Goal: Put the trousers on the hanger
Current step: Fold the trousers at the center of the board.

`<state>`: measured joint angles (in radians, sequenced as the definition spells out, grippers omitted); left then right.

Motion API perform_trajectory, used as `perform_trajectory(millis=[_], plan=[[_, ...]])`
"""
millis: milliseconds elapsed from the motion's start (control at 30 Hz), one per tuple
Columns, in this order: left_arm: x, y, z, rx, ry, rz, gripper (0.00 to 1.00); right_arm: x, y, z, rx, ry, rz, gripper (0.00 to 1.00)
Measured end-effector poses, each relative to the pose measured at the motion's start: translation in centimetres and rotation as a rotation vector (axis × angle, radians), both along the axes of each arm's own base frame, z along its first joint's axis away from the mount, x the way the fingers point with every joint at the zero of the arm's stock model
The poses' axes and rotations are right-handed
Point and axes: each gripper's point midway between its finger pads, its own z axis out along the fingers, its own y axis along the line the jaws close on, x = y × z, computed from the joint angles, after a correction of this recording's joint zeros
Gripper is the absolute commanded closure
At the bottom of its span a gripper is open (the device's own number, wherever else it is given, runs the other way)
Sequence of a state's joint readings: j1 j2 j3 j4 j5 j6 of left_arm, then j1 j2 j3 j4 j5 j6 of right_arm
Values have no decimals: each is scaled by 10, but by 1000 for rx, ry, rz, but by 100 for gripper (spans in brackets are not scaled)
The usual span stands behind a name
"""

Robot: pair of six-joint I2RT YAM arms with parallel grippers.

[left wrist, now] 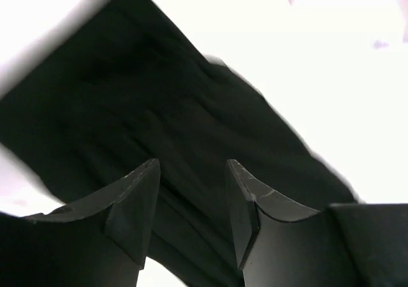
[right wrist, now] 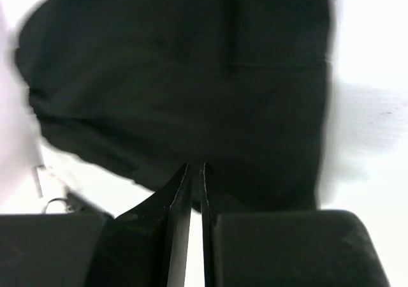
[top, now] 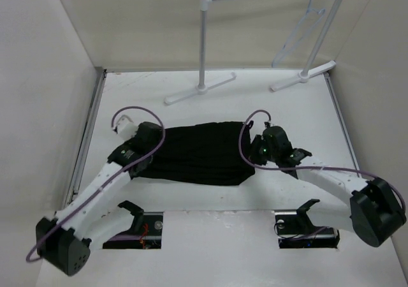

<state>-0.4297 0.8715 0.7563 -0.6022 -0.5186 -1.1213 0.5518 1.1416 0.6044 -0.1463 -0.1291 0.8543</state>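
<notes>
The black trousers (top: 201,153) lie folded flat across the middle of the white table. My left gripper (top: 148,150) is at their left end. In the left wrist view it (left wrist: 192,169) is open, its jaws spread just above the dark cloth (left wrist: 159,108). My right gripper (top: 258,148) is at their right end. In the right wrist view it (right wrist: 194,167) is shut to a thin slit, with its empty tips above the edge of the trousers (right wrist: 191,76). The pale hanger (top: 299,29) hangs from the rack's bar at the back right, far from both grippers.
The white tube garment rack (top: 204,41) stands at the back of the table, its feet (top: 201,89) spread on the tabletop behind the trousers. Pale walls close in the left, right and back. Two recesses (top: 137,226) sit by the arm bases at the near edge.
</notes>
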Motion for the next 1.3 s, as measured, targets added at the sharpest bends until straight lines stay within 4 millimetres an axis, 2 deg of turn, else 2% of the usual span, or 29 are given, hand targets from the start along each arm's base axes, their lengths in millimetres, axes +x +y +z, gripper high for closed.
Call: perform_trajectory(millis=[67, 133, 200, 267, 367, 467, 533, 567, 633, 700, 767, 800, 867, 933, 1033, 1100, 1200, 1300], plan=[[9, -29, -10, 13, 27, -85, 54, -6, -3, -26, -17, 58, -11, 84], [18, -52, -29, 26, 69, -144, 53, -22, -11, -52, -35, 125, -32, 84], [26, -62, -52, 40, 120, -159, 53, -39, -19, -72, -50, 185, -50, 84], [36, -58, -70, 43, 151, -135, 53, -51, -23, -84, -52, 223, -74, 84], [48, -36, -88, 34, 170, -62, 52, -53, -25, -81, -29, 219, -108, 81], [47, -15, -97, 16, 176, -2, 47, -54, -28, -76, -20, 211, -128, 64], [45, -8, -96, 7, 167, 11, 45, -55, -30, -68, -13, 196, -131, 50], [45, -7, -92, -1, 154, 9, 44, -56, -31, -63, -17, 189, -129, 46], [44, -9, -76, -18, 102, -5, 43, -53, -33, -44, -13, 152, -126, 46], [45, -15, -52, -41, 24, -31, 43, -40, -29, -14, 6, 85, -117, 58], [42, -26, -26, -68, -58, -74, 44, -19, -23, 19, 29, 6, -108, 75], [40, -33, -17, -79, -83, -99, 45, -8, -19, 32, 35, -25, -101, 80], [36, -51, -6, -96, -112, -159, 46, 18, -11, 53, 45, -71, -89, 83], [30, -72, -9, -97, -101, -225, 47, 46, -1, 60, 49, -96, -78, 83], [15, -106, -29, -85, -42, -331, 47, 83, 9, 48, 51, -82, -68, 83], [5, -117, -49, -71, 4, -368, 48, 104, 11, 28, 47, -49, -74, 83], [-11, -108, -87, -31, 92, -359, 48, 127, 6, -10, 38, 31, -110, 84], [-29, -91, -118, 1, 167, -337, 48, 140, 0, -47, 36, 122, -158, 84]])
